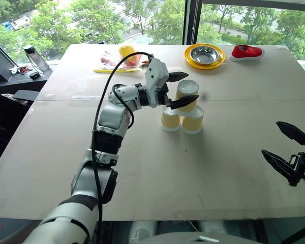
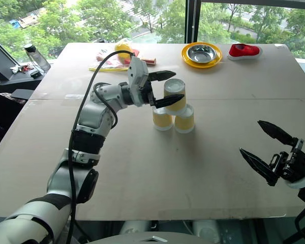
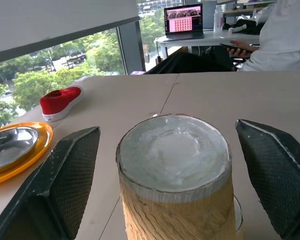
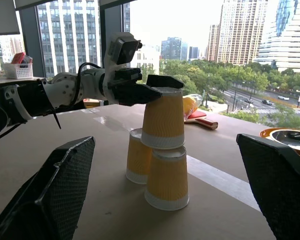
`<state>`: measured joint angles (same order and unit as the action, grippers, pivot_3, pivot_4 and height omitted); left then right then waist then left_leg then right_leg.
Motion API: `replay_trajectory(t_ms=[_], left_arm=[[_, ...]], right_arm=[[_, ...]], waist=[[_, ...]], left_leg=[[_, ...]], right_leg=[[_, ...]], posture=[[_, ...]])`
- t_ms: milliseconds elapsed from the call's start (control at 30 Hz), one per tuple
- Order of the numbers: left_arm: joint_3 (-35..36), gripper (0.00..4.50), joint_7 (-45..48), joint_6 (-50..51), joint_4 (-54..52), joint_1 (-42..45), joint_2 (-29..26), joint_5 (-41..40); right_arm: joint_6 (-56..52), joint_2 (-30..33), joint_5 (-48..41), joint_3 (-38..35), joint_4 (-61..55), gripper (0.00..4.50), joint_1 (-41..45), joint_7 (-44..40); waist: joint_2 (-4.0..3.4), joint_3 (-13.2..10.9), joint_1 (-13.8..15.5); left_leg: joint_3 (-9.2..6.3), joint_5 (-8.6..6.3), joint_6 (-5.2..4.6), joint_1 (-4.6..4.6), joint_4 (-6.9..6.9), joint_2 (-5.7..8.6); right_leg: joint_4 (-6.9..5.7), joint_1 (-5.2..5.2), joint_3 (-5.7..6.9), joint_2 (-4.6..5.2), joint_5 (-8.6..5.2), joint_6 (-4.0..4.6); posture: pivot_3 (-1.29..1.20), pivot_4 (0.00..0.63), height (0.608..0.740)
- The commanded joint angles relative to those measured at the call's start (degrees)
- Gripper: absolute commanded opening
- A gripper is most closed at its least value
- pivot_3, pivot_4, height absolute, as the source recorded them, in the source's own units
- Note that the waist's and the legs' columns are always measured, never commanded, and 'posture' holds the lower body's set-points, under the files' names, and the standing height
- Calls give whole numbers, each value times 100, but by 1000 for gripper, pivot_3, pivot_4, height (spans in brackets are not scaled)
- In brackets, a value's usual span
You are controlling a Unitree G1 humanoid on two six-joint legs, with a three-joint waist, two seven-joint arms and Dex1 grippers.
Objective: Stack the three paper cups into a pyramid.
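Left gripper (image 1: 179, 90) stands released, one finger on each side of the top cup (image 1: 186, 94), apparently not touching; two more paper cups (image 1: 181, 120) sit directly beneath. Right gripper (image 1: 286, 149), open, hangs well apart.

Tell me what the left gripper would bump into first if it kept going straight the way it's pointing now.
The top cup of the pyramid. The left gripper stands open around it, a finger on each side, so pushing on would likely knock it off the two lower cups.
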<state>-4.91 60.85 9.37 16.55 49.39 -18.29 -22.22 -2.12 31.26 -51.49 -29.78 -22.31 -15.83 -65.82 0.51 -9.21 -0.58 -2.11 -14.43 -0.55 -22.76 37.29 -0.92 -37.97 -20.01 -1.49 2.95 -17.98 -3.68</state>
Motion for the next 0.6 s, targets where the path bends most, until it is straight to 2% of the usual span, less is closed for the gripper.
replay_trajectory(t_ms=[33, 200, 300, 433, 500, 600], left_arm=[[402, 4485, 191, -60, -640, 111, 81, -594], [732, 4485, 56, 278, -1428, -163, -139, -979], [1075, 4485, -249, 839, -2276, -779, -624, -1235], [1620, 4485, -604, 1586, -3503, -2388, -1382, -1554], [1831, 4485, -611, 1541, -3947, -3452, -1665, -1348], [2059, 4485, -850, 1405, -4311, -4958, -1794, -996]], right_arm=[[50, 55, -24, -117, -44, 4500, 46, -36], [80, 40, 73, -22, 208, 4500, 188, -146], [178, -7, 209, 28, 543, 4500, 198, -374], [420, -53, 416, 76, 1015, 4500, 172, -697], [563, -28, 555, 109, 1278, 4500, 152, -889], [773, -9, 763, 175, 1689, 4500, 129, -1147]], waist=[[0, 0, 0], [-2, 1, -23], [-7, 4, -44], [-12, -3, -33], [-16, -1, -48], [-10, -2, -9]], left_leg=[[1, 0, 0, 0, 0, 0], [0, 1, 1, 3, 0, -2], [2, 1, 1, 7, -1, -5], [6, 0, 1, 17, -11, -31], [7, 0, 0, 14, -9, -32], [23, -2, -2, 27, -20, -28]], right_leg=[[0, 0, 0, 0, 0, 0], [-2, 1, -2, 0, 0, 0], [-2, 2, -4, -2, 0, 0], [-2, 3, -11, -2, -1, 1], [0, 3, -10, -3, 0, 1], [7, 8, -28, 10, -1, 1]], posture=[[0, 150, 740], [0, 150, 740], [0, 150, 740], [0, 150, 740], [0, 150, 740], [0, 150, 740]])
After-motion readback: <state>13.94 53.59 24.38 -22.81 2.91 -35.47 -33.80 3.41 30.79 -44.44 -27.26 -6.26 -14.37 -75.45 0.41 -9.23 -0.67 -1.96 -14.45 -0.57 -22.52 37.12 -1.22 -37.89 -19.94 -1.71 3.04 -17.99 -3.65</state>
